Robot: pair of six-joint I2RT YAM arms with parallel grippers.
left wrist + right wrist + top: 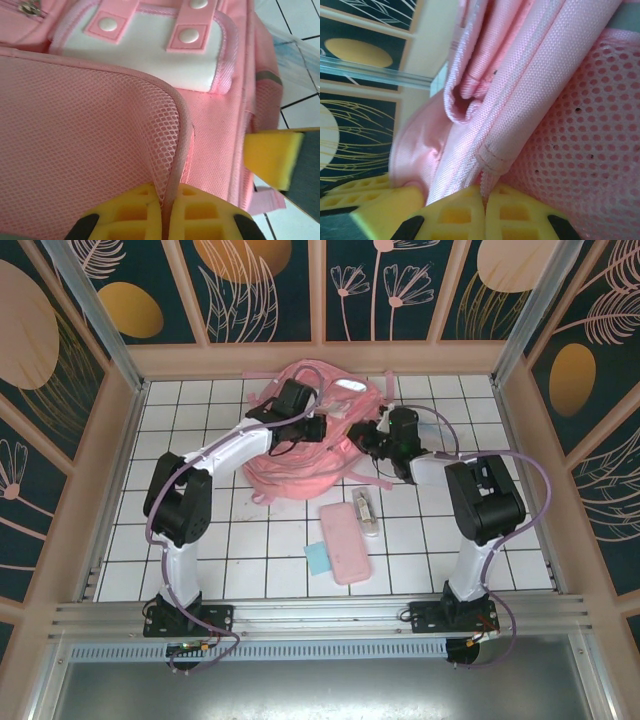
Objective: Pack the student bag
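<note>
The pink student bag (305,455) lies at the back middle of the tiled table, with both arms reaching onto it. My left gripper (308,427) is shut on the piped edge of the bag's mesh pocket (115,150), which runs up between its yellow pads (131,215). My right gripper (368,437) is at the bag's right side, shut on a woven pink strap end (520,115) next to mesh fabric. The right gripper's yellow finger (272,157) sits beside the bag. A white pocket flap (145,50) with pink snap tabs lies farther along the bag.
A flat pink pencil case (345,542) lies on the tiles in front of the bag, with a small blue item (317,559) at its left and a small pale object (366,512) at its upper right. A wooden frame (112,470) and posts ring the table.
</note>
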